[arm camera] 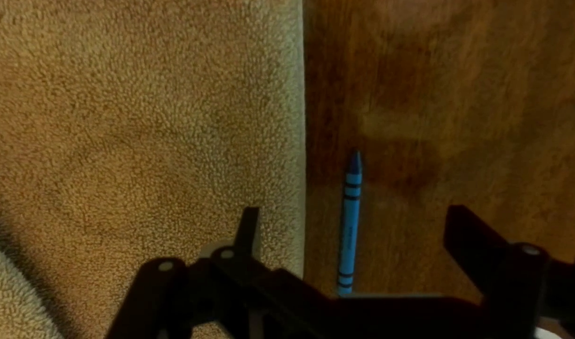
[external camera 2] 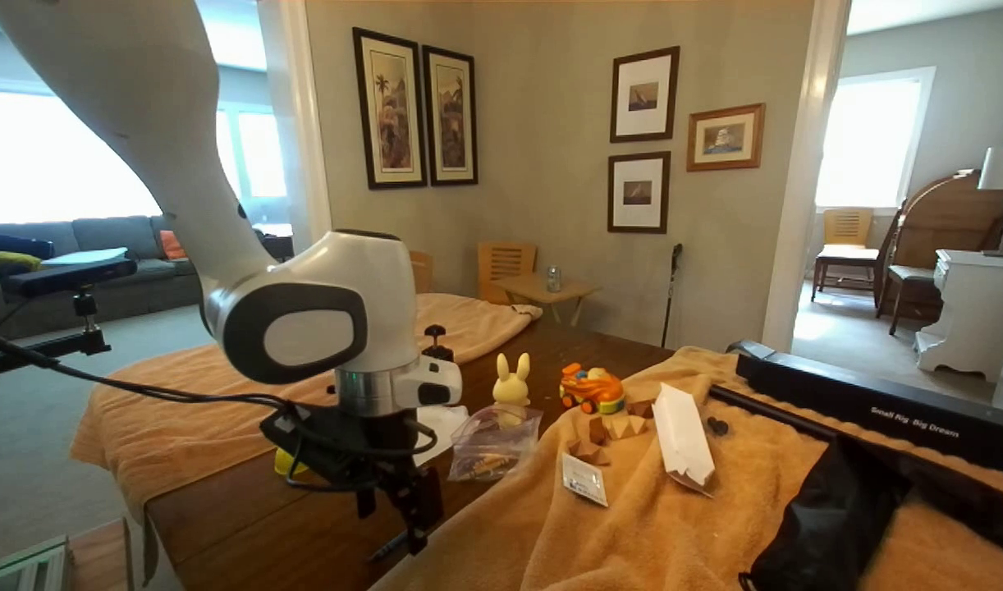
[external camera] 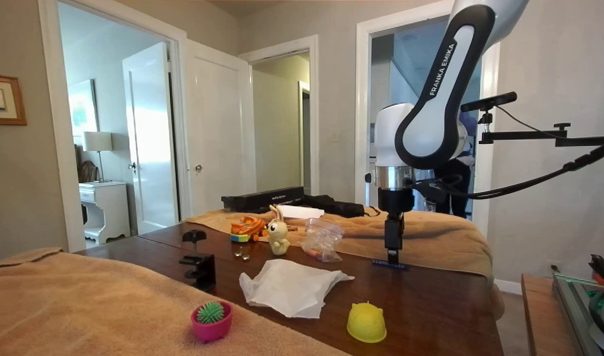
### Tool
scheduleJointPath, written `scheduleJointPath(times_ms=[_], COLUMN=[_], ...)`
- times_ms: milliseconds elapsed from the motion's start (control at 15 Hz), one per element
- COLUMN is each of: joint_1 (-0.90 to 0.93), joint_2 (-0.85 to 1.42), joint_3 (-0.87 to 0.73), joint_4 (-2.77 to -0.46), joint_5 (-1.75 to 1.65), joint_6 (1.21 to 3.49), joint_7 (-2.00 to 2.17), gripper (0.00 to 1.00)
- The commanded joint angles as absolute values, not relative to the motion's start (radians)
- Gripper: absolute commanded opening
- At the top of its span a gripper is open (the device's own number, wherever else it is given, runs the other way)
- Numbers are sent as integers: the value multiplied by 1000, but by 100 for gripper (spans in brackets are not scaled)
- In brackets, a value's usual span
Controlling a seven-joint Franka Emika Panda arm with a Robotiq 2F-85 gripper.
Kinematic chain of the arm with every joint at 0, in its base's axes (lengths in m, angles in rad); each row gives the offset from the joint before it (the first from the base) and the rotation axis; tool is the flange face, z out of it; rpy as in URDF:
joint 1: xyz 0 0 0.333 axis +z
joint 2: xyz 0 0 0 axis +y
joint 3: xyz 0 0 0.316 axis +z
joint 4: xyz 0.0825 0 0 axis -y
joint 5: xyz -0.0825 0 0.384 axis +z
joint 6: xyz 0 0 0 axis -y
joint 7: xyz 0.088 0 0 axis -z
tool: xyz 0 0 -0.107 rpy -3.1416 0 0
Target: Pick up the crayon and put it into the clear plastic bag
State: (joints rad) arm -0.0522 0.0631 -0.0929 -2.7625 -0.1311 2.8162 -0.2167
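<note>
The blue crayon (arm camera: 349, 230) lies flat on the dark wooden table, beside the edge of the tan towel; its tip points up in the wrist view. My gripper (arm camera: 353, 208) stands open over it, one finger on each side, with the crayon nearer the left one. In an exterior view the crayon (external camera: 380, 263) shows right under the fingers; whether they touch the table I cannot tell. The clear plastic bag (external camera: 323, 240) rests on the table near the rabbit figure, with orange-toned pieces inside. Its film (external camera 2: 495, 447) also shows in an exterior view, past the gripper.
A cream rabbit figure (external camera: 279, 238) and an orange toy vehicle (external camera: 247, 229) stand beside the bag. Toward that camera lie a white sheet (external camera: 289, 287), a yellow bowl (external camera: 366, 324) and a pink bowl (external camera: 214, 330). A black clamp (external camera: 201, 269) stands on the table.
</note>
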Motion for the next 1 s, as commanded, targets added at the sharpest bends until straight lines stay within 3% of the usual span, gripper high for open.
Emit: scheduleJointPath(times_ms=[0,667,733,933], joint_1=[-58,-69,-70,-73], joint_2=[104,146,146,146], joint_3=[-96,-79,-79,-78], joint_4=[-2761,-2755,-2754,-2752], joint_5=[-179,-106,-105,-102], joint_6=[2892,2940,2938,2936], joint_7=[-175,-173,-171,-169], gripper=[100,98,86,61])
